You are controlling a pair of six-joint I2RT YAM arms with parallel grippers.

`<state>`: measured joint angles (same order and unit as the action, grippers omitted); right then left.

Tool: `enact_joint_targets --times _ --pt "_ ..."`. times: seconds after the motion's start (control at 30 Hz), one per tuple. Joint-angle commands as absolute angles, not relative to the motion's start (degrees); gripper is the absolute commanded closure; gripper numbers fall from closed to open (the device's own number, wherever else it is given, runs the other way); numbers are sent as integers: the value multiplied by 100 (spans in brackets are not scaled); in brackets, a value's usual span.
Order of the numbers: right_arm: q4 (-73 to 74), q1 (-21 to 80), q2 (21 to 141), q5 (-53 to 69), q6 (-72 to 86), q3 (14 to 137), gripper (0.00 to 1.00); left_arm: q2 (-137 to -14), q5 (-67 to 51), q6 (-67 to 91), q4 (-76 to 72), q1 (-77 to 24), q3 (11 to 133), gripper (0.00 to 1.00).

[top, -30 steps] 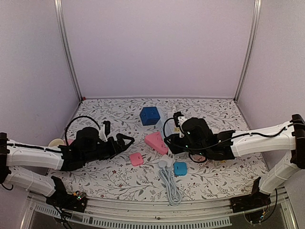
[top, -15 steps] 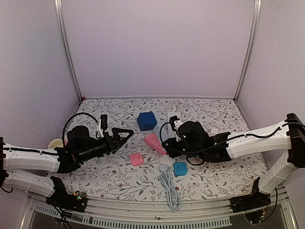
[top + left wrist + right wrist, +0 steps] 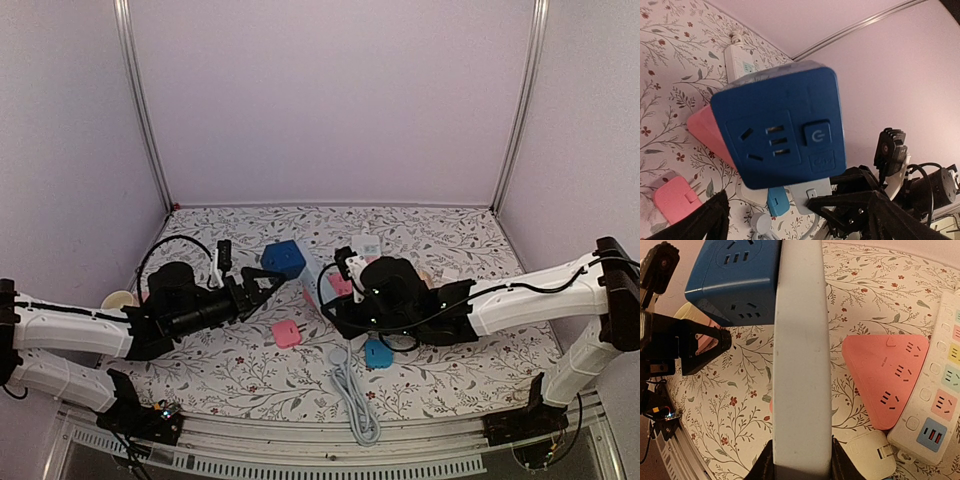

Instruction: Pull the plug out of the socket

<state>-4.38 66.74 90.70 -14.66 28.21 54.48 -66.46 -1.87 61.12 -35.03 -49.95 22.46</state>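
The blue cube socket (image 3: 282, 258) looks lifted clear of the counter (image 3: 450, 235). It's stuck on the far end of a pale grey bar (image 3: 801, 365), and the right claw (image 3: 801, 460) has that bar pinched from both sides. The left claw (image 3: 266, 289) is spread wide with its tips aimed at the cube, just short of it and not touching as far as I can tell. Down on the counter there's a pink triangular socket (image 3: 887, 382) right up against a white power strip (image 3: 940, 390), and a white plug (image 3: 871, 454) by the strip's near end. Also 1 pink adapter (image 3: 287, 333), 1 small blue one (image 3: 378, 352) and a bundled pale cable (image 3: 355, 400).
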Motion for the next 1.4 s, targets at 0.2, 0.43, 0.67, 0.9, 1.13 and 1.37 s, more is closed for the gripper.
enact_joint_targets --times 0.2,0.43,0.67,0.9,1.13,1.37 --pt "-980 6961 9228 -1318 2623 5773 98 -6314 584 6062 -2891 -5010 2502 6" --pt "-1065 7026 9247 -1244 2515 5801 98 -6355 582 6137 -2887 -4945 2488 11" --pt "-1138 7040 9229 -1178 2445 5766 98 -6402 535 6152 -2968 -4918 2487 28" --pt "-1077 7045 9207 -1500 2507 5739 97 -6466 417 6119 -3015 -4904 2524 67" --pt "-779 6938 9223 -2035 2766 5720 98 -6454 335 6125 -3013 -4907 2538 89" --pt "-604 6469 9053 -2199 3308 5312 98 -6366 404 6087 -2879 -4904 2553 94"
